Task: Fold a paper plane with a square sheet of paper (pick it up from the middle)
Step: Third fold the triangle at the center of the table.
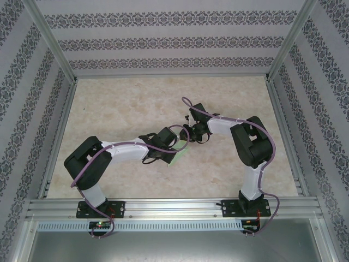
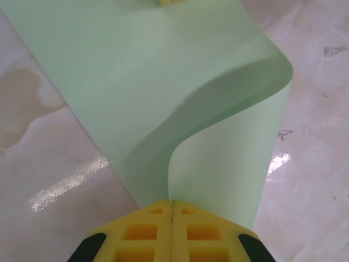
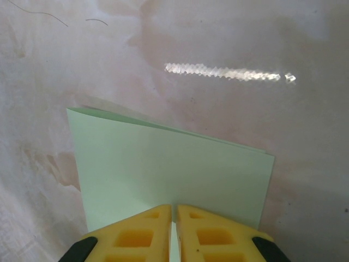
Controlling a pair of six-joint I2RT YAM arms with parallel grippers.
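Observation:
The square sheet of paper [image 2: 163, 82] is pale mint green. It curls up from the table in an S-shaped bend in the left wrist view. My left gripper [image 2: 172, 204] is shut on its near edge, yellow pads pressed together. In the right wrist view the sheet [image 3: 174, 169] lies doubled over, two layers showing at its far edge. My right gripper [image 3: 174, 210] is slightly open at it, with the paper in a thin slit between the pads. From above, both grippers meet at mid-table over the sheet [image 1: 178, 156]. The paper plane is out of view.
The marbled table [image 1: 131, 103] has patterned walls on three sides and an aluminium rail [image 1: 163, 207] along the near edge. A few dark marks [image 2: 334, 51] dot the surface to the right of the sheet.

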